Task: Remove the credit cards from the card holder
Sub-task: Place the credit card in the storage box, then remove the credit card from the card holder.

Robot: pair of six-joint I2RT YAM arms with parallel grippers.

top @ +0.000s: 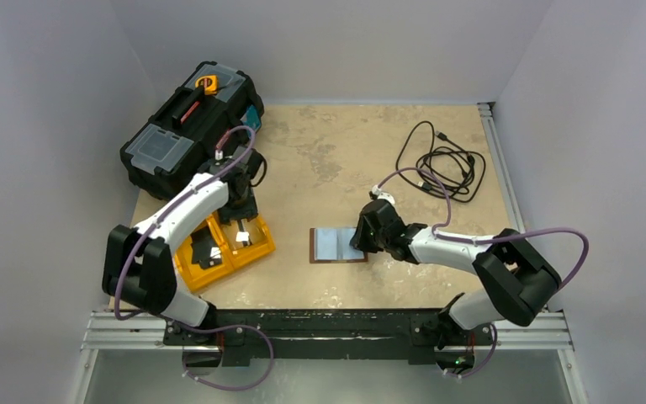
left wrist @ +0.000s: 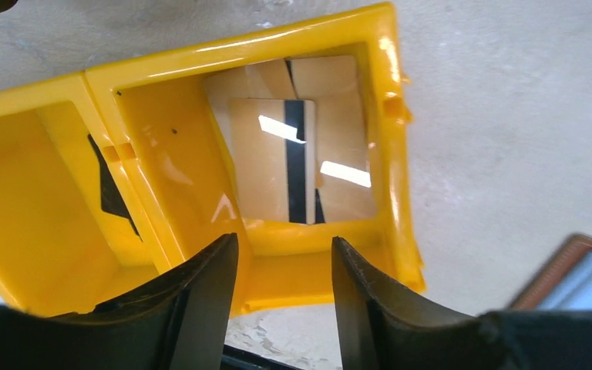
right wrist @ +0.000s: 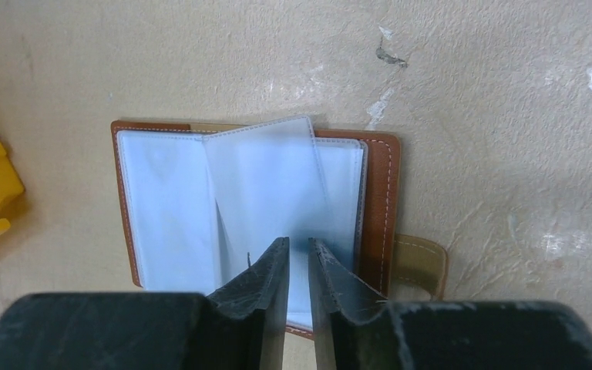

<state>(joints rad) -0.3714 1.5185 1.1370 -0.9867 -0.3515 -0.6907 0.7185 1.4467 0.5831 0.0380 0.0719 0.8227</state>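
Top cam: fixed, high and behind the rig, looks down on the table [top: 345,160]. Left wrist cam: close, aimed down past its fingers [left wrist: 200,301] into the yellow tray [left wrist: 239,42]; card holder [left wrist: 566,266] corner at lower right. Right wrist cam: close over the open card holder, tray edge far left. All three share tray and holder.

I've got the card holder [top: 337,246] lying open mid-table, the tray [top: 183,263] to its left with a card [left wrist: 266,166] inside, the toolbox [top: 189,126] behind the tray and a cable [top: 442,160] at the far right.
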